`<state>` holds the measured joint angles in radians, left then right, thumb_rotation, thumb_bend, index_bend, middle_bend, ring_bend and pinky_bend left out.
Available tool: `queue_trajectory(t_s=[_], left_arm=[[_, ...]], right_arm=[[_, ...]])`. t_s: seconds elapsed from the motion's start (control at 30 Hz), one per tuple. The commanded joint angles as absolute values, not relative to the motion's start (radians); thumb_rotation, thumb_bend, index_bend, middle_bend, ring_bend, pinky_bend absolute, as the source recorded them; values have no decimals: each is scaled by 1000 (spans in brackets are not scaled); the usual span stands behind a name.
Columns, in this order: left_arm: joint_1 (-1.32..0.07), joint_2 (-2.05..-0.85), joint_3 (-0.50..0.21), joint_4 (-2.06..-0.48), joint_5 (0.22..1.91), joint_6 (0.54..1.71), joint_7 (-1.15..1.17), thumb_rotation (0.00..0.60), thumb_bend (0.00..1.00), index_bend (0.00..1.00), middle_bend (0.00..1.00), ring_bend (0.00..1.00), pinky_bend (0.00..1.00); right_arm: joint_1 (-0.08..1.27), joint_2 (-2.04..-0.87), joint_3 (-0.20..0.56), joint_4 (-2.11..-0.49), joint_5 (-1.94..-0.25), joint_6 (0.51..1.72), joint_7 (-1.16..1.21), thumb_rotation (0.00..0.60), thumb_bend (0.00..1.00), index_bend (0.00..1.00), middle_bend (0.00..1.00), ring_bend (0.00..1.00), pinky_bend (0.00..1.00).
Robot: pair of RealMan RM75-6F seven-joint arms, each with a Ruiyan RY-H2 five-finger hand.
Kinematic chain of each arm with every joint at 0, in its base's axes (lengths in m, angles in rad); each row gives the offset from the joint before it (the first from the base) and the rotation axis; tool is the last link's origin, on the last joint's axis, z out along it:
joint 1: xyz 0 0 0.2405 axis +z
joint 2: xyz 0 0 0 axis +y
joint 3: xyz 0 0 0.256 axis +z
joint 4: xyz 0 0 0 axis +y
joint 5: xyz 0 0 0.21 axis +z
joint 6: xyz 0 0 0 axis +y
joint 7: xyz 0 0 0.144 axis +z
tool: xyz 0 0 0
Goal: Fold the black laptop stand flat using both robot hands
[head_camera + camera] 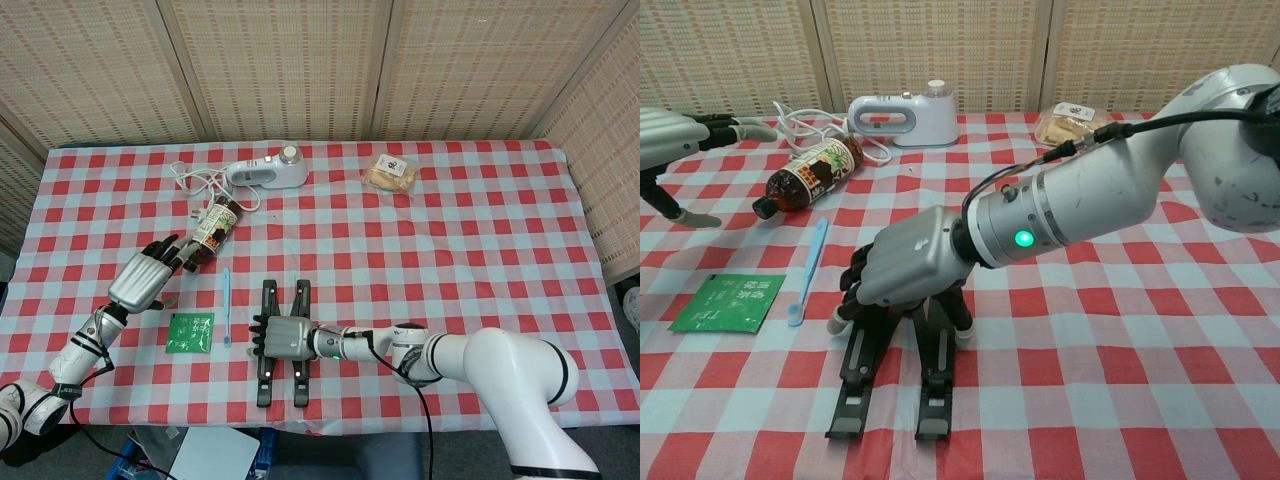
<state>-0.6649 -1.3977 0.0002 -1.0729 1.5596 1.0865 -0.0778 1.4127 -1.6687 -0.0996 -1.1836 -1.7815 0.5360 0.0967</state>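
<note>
The black laptop stand (266, 372) (852, 388) lies flat near the table's front edge, its two rails close together and pointing toward me. My right hand (279, 336) (902, 270) lies palm down across both rails, fingers draped over the left rail and thumb by the right rail. It presses on them rather than lifting. My left hand (142, 278) (670, 140) hovers open at the left, apart from the stand, fingers spread near the bottle.
A brown drink bottle (212, 232) lies beside the left hand. A blue toothbrush (226, 305) and a green packet (190, 331) lie left of the stand. A white hand mixer (266, 173) with cord and a wrapped bun (391, 172) sit at the back.
</note>
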Motion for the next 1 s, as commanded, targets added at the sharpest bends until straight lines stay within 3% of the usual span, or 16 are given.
queue_trajectory(t_s=[0.03,0.43,0.8,0.93,1.0], left_arm=[[-664,-1398,1,-1072,1560,1086,-80,600,194,0,0,39,187],[-662,-1403,2,-1067,1566,1083,-82,600,193,0,0,39,186],[-665,-1409,0,-1062,1569,1076,-80,600,193,0,0,39,185],[-665,-1406,-1,-1065,1569,1077,-77,600,193,0,0,39,185],[-665,-1404,-3,-1068,1568,1078,-76,600,193,0,0,39,185]], right_arm=[[1415,-1672,-108,-1174,-1790,551,109,600,81,123,227,0,0],[1390,-1686,-125,-1132,-1806,635,135,600,140,285,358,2,0],[1362,-1705,-131,-1091,-1816,708,151,600,159,376,435,81,0],[1354,-1709,-132,-1082,-1819,724,154,600,165,382,433,91,0],[1353,-1703,-129,-1090,-1809,712,147,600,152,329,351,72,0]])
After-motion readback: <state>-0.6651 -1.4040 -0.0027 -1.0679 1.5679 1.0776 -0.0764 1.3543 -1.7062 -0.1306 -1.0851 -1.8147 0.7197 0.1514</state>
